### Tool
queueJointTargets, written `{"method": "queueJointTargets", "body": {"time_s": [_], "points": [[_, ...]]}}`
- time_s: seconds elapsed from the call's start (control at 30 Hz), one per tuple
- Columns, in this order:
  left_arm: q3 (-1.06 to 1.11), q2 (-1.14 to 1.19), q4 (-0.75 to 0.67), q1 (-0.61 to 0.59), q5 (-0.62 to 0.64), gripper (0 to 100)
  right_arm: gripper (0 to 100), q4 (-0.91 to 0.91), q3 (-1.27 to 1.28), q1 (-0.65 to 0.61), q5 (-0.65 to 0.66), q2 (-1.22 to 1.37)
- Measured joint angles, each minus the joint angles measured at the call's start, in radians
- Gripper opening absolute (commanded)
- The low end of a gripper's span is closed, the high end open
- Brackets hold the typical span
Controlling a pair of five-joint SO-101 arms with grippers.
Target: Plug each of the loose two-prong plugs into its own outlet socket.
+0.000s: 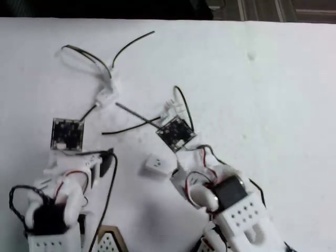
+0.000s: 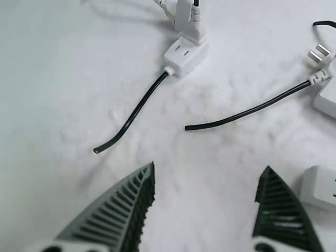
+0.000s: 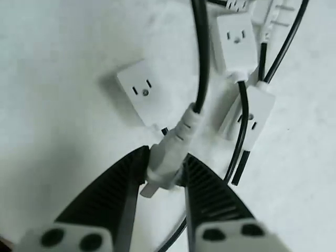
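White, matte table (image 1: 283,94) with a faintly mottled finish, ending at a straight far edge near the top of the high view. Beyond that edge, a dark band (image 1: 105,8), giving way at the far right to brown wood-grained panelling (image 1: 294,9). At the near edge, left of the middle, a tan-rimmed perforated piece (image 1: 107,241) with angled sides, partly cut off.

From above, the left arm (image 1: 50,220) and the right arm (image 1: 236,210) both run off the lower edge. So does a perforated piece (image 1: 107,241) between them, with too little showing to say what it is. In the right wrist view the right pincer (image 3: 167,156) clamps a plug (image 3: 176,139) whose prongs I cannot make out. In the left wrist view the edge cuts through one socket block (image 2: 320,186) and another white block (image 2: 328,100).
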Motion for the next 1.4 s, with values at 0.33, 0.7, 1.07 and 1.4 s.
{"method": "queueJointTargets", "body": {"time_s": [0.33, 0.7, 1.07, 1.4], "points": [[0.095, -0.173, -0.002, -0.164, 0.000, 31, 1.7, -0.060, 0.003, -0.005, 0.012, 0.381], [0.137, -0.173, -0.015, -0.167, 0.000, 31, 8.3, -0.107, 0.002, -0.008, 0.012, 0.677], [0.163, -0.173, -0.015, -0.167, 0.000, 31, 9.8, -0.107, -0.077, -0.008, 0.014, 0.761], [0.166, -0.173, -0.015, -0.167, 0.000, 31, 9.8, -0.121, -0.135, 0.002, 0.014, 0.885]]}}
